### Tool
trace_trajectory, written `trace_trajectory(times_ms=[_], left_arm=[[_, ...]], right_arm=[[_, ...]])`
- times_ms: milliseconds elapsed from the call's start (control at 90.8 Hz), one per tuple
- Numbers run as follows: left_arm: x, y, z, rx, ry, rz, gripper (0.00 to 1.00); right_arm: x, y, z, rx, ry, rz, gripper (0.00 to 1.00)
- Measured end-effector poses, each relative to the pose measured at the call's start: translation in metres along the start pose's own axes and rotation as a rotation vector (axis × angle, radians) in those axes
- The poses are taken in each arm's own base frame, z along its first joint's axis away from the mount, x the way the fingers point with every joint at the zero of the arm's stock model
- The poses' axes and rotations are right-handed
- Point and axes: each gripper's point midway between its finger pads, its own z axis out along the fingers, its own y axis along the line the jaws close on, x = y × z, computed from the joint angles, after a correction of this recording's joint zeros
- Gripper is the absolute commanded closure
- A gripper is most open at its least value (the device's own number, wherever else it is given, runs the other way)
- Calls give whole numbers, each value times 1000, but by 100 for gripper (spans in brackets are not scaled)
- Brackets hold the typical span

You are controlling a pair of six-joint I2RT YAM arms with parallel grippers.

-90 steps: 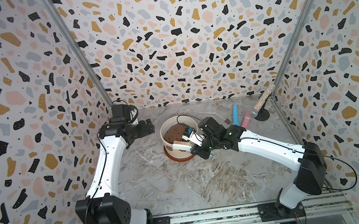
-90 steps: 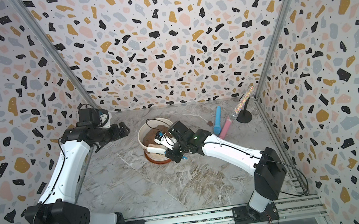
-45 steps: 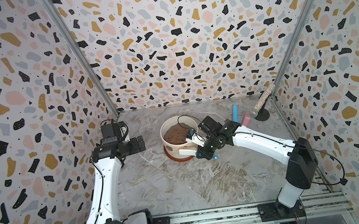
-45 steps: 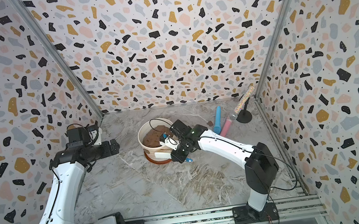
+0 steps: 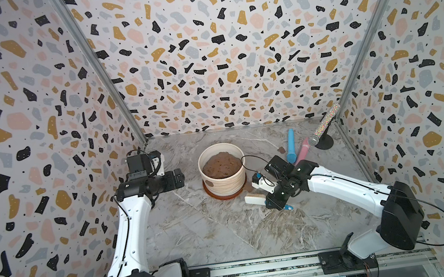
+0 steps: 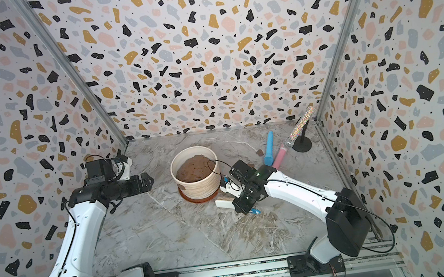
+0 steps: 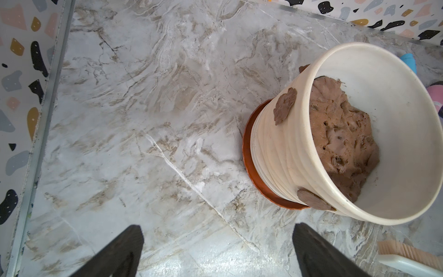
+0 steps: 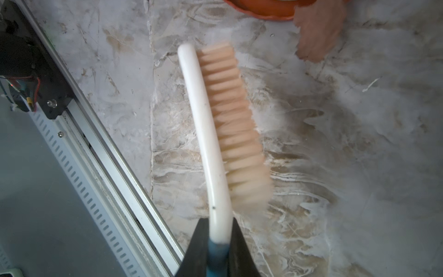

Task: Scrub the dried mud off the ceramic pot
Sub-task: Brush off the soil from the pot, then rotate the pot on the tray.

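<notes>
Right, the ceramic pot [image 5: 226, 185] stands upright near the middle of the grey, brown-veined marble-look floor [image 5: 212, 232]. It is cream-white and round, with a thick smooth rim and horizontal ribs down its wall. It sits in a glossy terracotta saucer [image 5: 216, 195], and a lumpy matte mound of brown soil [image 5: 221, 165] fills it. The dried mud [image 7: 285, 105] shows in the left wrist view as flat, ragged reddish-brown patches stuck to the ribbed wall. One sits just under the rim and another lies lower along the side. In the right wrist view a loose flake of the same stuff lies on the floor beside the saucer's edge. The right gripper [image 5: 269, 201] sits in front of the pot and to its right, clamped tight on a brush [image 5: 254, 199]. The brush has a slim, curved white plastic back, a blue handle end and a dense row of peach bristles, a touch blurred. The bristles are turned towards the pot but are apart from it. The left gripper [image 5: 179, 177] hangs on the pot's other side, near but clear of it. Its black fingers [image 7: 134, 239] are spread wide with nothing between them. Towards the back right corner a smooth blue cylinder [image 5: 291, 146] and a pink cylinder [image 5: 303, 150] lie side by side. Next to them is a glittery microphone [image 5: 324, 125] on a round black base.
</notes>
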Motion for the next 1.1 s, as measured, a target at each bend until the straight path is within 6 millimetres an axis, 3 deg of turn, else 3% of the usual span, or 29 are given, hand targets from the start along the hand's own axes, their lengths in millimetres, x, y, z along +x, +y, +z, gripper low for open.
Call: trace_trajectory(times_ms=[198, 374, 507, 639, 738, 892, 1002, 1101], left_arm=[[4, -12, 3, 76, 8, 6, 4], [6, -50, -7, 248, -5, 101, 9], [18, -98, -24, 394, 20, 374, 17], [12, -142, -50, 506, -3, 725, 23], [11, -165, -55, 564, -5, 947, 23], [34, -175, -30, 635, 116, 1196, 15], [53, -171, -5, 683, 232, 1310, 15], [56, -166, 14, 694, 301, 1365, 18]], right_arm=[[4, 16, -31, -26, -59, -20, 100], [-14, 25, -58, -25, -135, -46, 100], [-30, 21, -73, 28, -188, -58, 100], [-38, 1, -87, 147, -225, -10, 100], [-38, -14, -97, 208, -251, 56, 100], [-36, -23, -110, 251, -304, 127, 100], [-27, -23, -111, 253, -312, 154, 100], [-20, -24, -107, 249, -315, 179, 100]])
